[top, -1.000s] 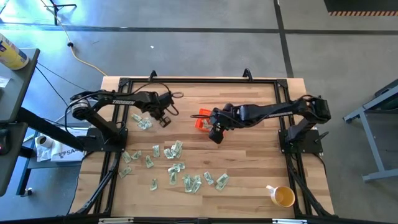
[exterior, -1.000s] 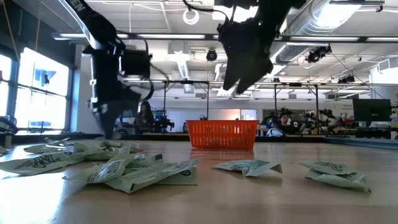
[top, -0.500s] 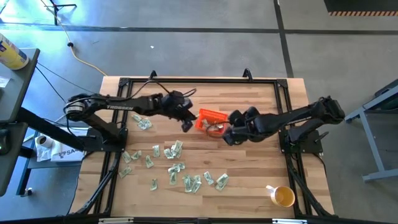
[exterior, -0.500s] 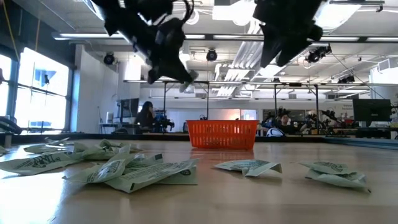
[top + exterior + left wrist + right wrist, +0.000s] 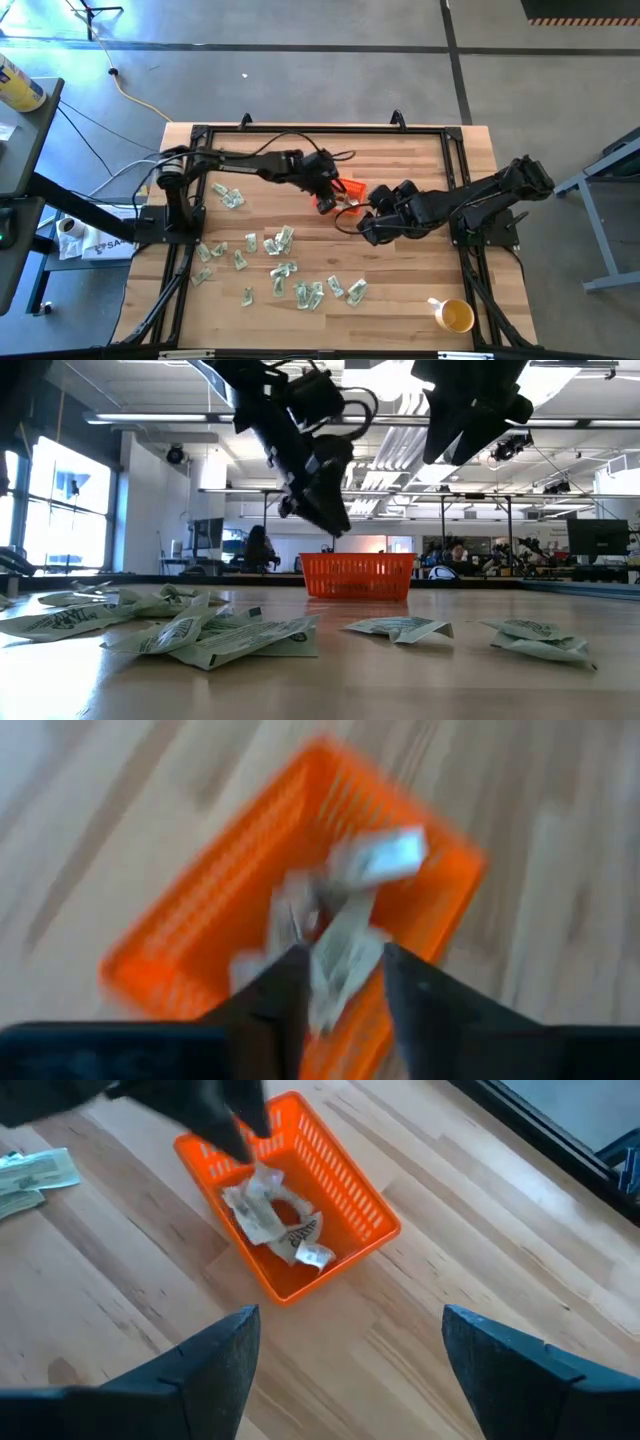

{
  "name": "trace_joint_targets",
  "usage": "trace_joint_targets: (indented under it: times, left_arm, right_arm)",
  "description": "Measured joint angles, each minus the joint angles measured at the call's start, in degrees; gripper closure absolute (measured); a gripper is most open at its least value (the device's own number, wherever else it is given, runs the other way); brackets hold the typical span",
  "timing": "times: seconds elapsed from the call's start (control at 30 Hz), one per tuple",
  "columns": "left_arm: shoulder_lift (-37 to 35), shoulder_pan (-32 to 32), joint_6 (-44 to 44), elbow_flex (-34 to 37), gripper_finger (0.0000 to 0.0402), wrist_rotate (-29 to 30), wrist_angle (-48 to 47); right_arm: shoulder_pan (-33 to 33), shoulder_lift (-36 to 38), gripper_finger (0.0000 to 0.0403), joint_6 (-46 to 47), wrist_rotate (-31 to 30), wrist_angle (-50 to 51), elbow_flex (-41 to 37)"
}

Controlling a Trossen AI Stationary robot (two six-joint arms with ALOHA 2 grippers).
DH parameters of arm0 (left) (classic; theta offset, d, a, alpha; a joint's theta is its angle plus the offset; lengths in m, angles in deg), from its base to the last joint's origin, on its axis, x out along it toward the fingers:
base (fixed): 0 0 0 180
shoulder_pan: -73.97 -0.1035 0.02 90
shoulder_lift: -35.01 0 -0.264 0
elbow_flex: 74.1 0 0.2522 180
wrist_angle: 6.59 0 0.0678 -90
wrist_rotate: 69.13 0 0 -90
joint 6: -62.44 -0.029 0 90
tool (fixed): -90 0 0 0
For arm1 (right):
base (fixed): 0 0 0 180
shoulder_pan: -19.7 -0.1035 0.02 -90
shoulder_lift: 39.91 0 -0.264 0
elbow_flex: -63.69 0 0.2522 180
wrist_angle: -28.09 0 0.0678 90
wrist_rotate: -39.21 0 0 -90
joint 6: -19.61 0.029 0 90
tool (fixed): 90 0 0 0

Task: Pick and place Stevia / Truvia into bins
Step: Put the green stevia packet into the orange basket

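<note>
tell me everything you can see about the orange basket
The orange basket is a small rectangular bin of what looks like plastic, with low slatted walls and an open top. It sits upright on the wooden table near its middle, turned at an angle to the table's edges. Several crumpled pale sachets lie inside. The left hand hangs over it with fingers apart, nothing held between them; the right hand waits open beside it.

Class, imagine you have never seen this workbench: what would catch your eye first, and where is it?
The orange basket near the table's middle stands out, with a few sachets inside and the left hand directly over it, fingers parted. The right hand hangs open just beside the basket. Many pale green sachets lie scattered on the near-left wood.
</note>
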Motion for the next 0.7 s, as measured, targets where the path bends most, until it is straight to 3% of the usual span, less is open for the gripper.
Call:
trace_joint_targets:
  times: [0.13,0.23,0.3,0.43,0.57,0.7]
  left_arm:
    - [-1.9,-0.2,-1.2,-1.4,0.0157,2.2,-14.7]
    - [-5.9,-0.2,1.6,-1.0,0.0138,8.0,-24.5]
    - [-8.1,-0.6,5.6,-0.1,0.0136,12.0,-29.8]
    - [-13.2,-4.8,14.3,6.3,0.0148,13.1,-32.6]
    - [-18.4,-8.8,13.7,14.8,0.0167,13.0,-36.6]
    - [-21.1,-12.8,14.0,18.7,0.0181,13.7,-48.1]
  right_arm:
    - [0.0,0.0,0.01,-1.7,-2.3,0.0,-0.1]
    - [0.9,0.0,0.01,-3.3,-2.5,-0.4,-0.1]
    - [2.3,0.0,0.01,-3.2,-1.7,-0.5,-0.2]
    - [6.1,0.0,0.01,-3.0,1.7,-2.9,-1.9]
    - [8.8,-0.1,0.01,-7.5,5.3,-8.5,-4.2]
    - [10.1,-0.1,0.01,-13.8,8.7,-14.8,-6.2]
